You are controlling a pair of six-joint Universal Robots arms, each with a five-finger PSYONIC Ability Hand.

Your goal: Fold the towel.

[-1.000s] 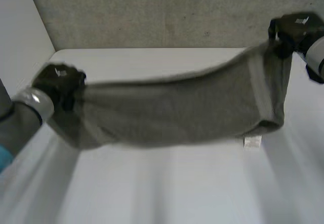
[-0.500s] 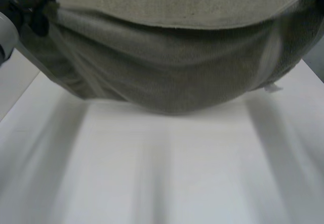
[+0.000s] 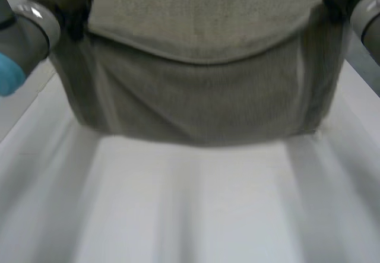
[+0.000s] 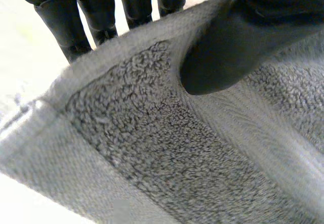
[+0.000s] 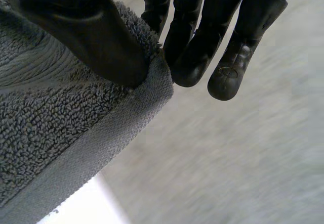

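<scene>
I see the grey towel (image 3: 202, 97) hanging stretched between both hands over the white table (image 3: 196, 209), its upper edge sagging in the middle; the left hand (image 4: 223, 57) pinches one top corner between thumb and fingers (image 4: 66, 27); the right hand (image 5: 96, 42) pinches the other corner's hem likewise.

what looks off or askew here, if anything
Nothing damaged or spilled. The towel hangs between the left robot hand and the right robot hand, sagging in the middle; the right one pinches only its corner edge.
</scene>
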